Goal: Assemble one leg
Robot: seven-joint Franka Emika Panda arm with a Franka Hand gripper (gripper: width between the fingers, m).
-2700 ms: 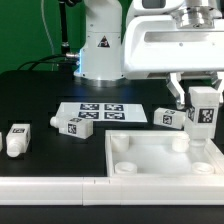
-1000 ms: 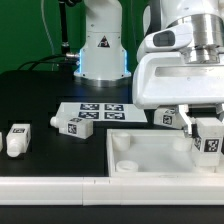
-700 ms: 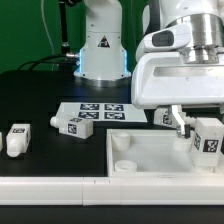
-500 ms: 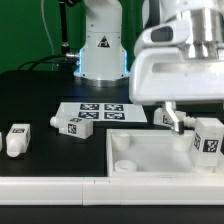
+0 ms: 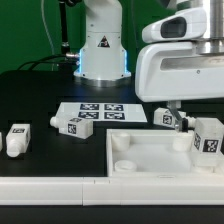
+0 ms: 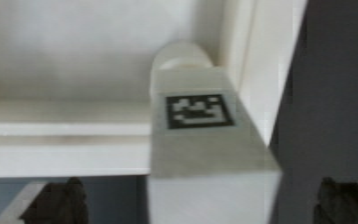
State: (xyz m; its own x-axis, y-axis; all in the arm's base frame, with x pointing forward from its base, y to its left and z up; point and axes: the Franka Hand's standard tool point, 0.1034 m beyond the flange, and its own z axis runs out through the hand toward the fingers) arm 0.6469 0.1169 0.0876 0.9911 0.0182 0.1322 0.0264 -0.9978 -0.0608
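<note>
**A:** How does the pincer stand?

**B:** It is wide open with nothing in it. In the wrist view its two dark fingertips sit far out to either side, and neither touches anything.

**A:** And the leg?

**B:** The leg is straight beneath the pincer, in line with the gap between the fingertips but clear of both. It stands upright, showing a square tag, at a corner of the white panel, which also lies under the pincer.

**A:** Is its peg down in the corner socket?

**B:** I cannot tell, because its lower end does not show clearly.

**A:** What else is around?

**B:** A second leg lies on the black table just beside the pincer, toward the exterior view's left. Further that way is the marker board. Just past its edge lies a third leg, and well apart from the pincer a fourth leg.
</note>
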